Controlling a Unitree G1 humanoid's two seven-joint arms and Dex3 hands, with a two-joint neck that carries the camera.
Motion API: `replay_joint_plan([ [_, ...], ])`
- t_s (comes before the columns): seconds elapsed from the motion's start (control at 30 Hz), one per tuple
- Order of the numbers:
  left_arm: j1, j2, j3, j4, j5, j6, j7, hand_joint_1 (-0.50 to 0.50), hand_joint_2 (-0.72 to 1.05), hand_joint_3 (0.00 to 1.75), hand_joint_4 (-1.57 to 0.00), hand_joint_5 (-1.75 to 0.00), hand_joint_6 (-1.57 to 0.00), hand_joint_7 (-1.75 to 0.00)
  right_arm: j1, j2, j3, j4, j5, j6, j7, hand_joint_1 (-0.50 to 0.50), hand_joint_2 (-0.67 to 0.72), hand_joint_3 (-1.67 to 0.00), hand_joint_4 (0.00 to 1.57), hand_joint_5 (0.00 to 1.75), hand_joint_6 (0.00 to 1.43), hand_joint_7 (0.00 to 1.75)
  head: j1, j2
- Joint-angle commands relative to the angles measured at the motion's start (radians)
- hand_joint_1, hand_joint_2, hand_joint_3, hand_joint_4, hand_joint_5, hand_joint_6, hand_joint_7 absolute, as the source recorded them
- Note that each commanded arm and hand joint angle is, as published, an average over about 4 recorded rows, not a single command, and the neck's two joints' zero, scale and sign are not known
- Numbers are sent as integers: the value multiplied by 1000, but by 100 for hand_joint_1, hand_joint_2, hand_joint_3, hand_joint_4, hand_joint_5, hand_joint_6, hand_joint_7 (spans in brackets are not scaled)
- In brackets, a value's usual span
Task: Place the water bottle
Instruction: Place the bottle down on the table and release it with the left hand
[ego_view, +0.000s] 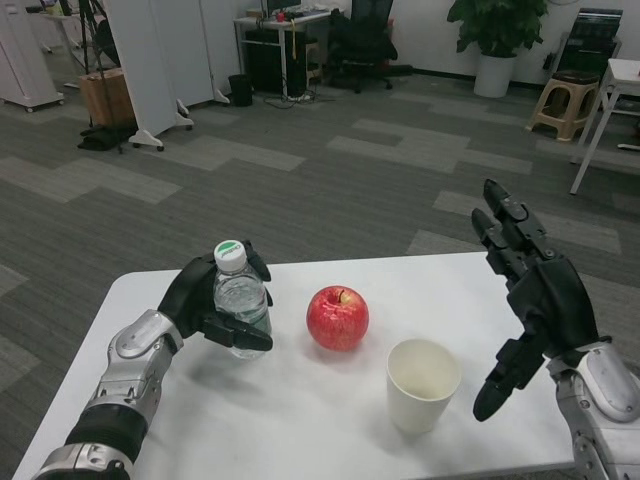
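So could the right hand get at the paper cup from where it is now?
Probably yes. The right hand is open, just right of the paper cup, with bare table between them; the apple sits off to the cup's left.

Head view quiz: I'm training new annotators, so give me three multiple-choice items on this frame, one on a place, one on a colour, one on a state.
1. Where does the apple lie?
A. between the water bottle and the paper cup
B. inside the cup
C. on the floor

2. What colour is the bottle's cap?
A. red
B. white with green
C. black

3. What is the right hand doing?
A. holding the cup
B. pressing on the apple
C. raised, fingers apart, holding nothing

Answers:
1 A, the apple sits on the white table with the bottle to its left and the cup to its right.
2 B, the cap is white with a green mark on top.
3 C, it hangs beside the cup; only the left hand grips the bottle.
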Motion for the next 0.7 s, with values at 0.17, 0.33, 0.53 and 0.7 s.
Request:
replay_joint_plan([
  [0.17,35,-2,-9,76,29,17,-1,45,58,4,-80,-175,-97,-161,11,3,-3,1,12,-3,0,-46,60,0,0,0,0,0,9,-16],
  [0.33,35,-2,-11,84,35,18,-1,45,60,0,-73,-175,-87,-154,11,3,-2,8,14,-3,0,-46,60,0,0,0,0,0,12,-24],
  [0.53,31,-1,-11,85,37,19,-4,8,76,7,-58,-175,-63,-147,5,3,0,27,15,-3,0,-49,60,0,0,0,0,0,19,-36],
  [0.7,26,-1,-8,85,36,19,-4,-47,78,7,-22,-175,-24,-119,-1,3,0,39,15,-4,-2,-49,60,0,0,0,0,0,23,-44],
])
